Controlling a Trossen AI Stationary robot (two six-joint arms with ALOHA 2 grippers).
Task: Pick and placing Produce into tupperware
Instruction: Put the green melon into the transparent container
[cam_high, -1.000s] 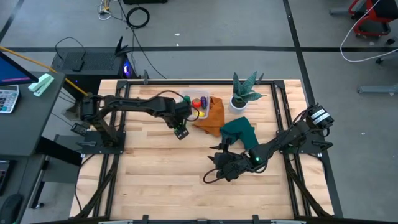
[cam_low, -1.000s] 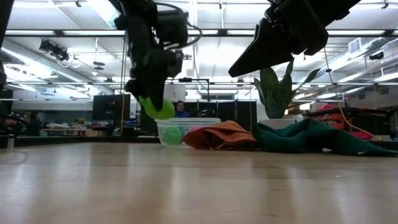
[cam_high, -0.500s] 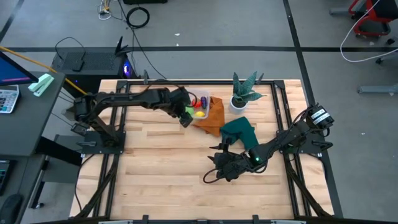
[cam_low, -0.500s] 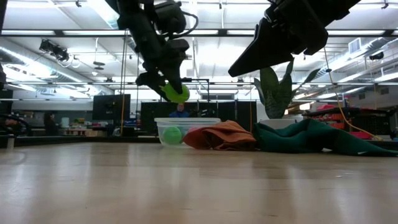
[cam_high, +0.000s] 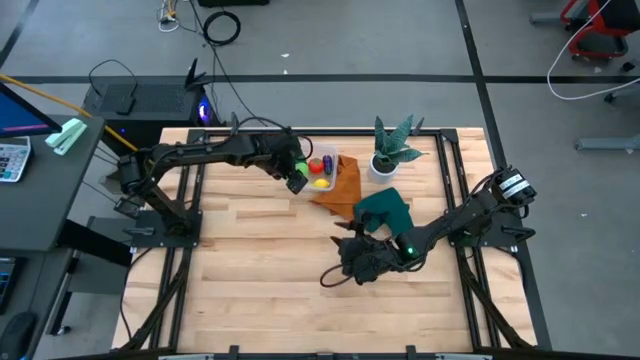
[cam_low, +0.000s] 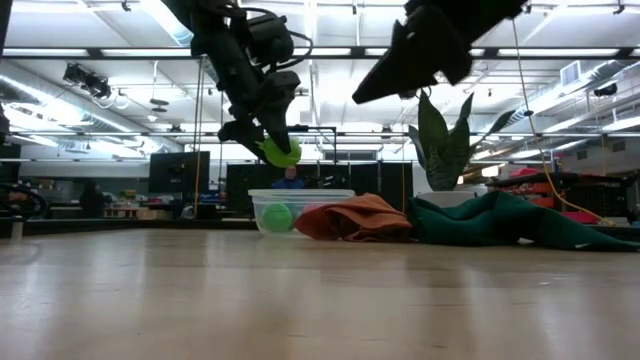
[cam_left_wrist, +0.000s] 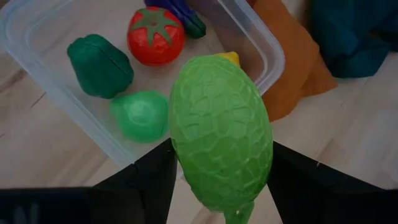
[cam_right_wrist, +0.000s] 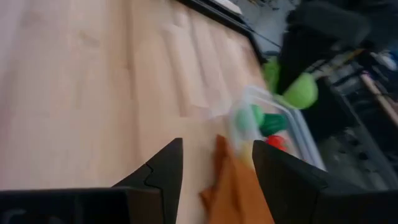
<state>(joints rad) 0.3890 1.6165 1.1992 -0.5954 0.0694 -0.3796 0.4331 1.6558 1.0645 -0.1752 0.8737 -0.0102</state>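
Observation:
The clear tupperware (cam_left_wrist: 268, 55) stands at the table's far middle (cam_high: 322, 165) and holds a dark green piece (cam_left_wrist: 99, 65), a red tomato (cam_left_wrist: 155, 34), a light green piece (cam_left_wrist: 142, 115), a yellow one (cam_left_wrist: 227, 58) and a dark purple one (cam_left_wrist: 184, 15). My left gripper (cam_high: 297, 181) hangs just above the tupperware's near left corner, shut on a light green, scaly produce piece (cam_left_wrist: 221, 130). In the low view that piece (cam_low: 282, 152) hangs above the tupperware's rim (cam_low: 300, 193). My right gripper (cam_right_wrist: 214, 177) floats open over the table's middle right (cam_high: 332, 272), nothing between its fingers. My left gripper pinches the light green piece's two opposite sides (cam_left_wrist: 180, 158) between its two fingers (cam_left_wrist: 146, 180), which come slanting down from the table's left side. The piece is lifted clear and hangs over the tupperware's near wall.
An orange cloth (cam_high: 342, 187) lies against the tupperware's right side, with a dark green cloth (cam_high: 388, 212) beside it. A potted plant (cam_high: 388, 150) stands at the far right. Bare wood stretches across the table's near half (cam_high: 260, 290).
My left gripper has carried the light green piece up and toward the table's far edge, from beside the tupperware to just over its near corner, tipping as it went. My right gripper has risen a little and turned.

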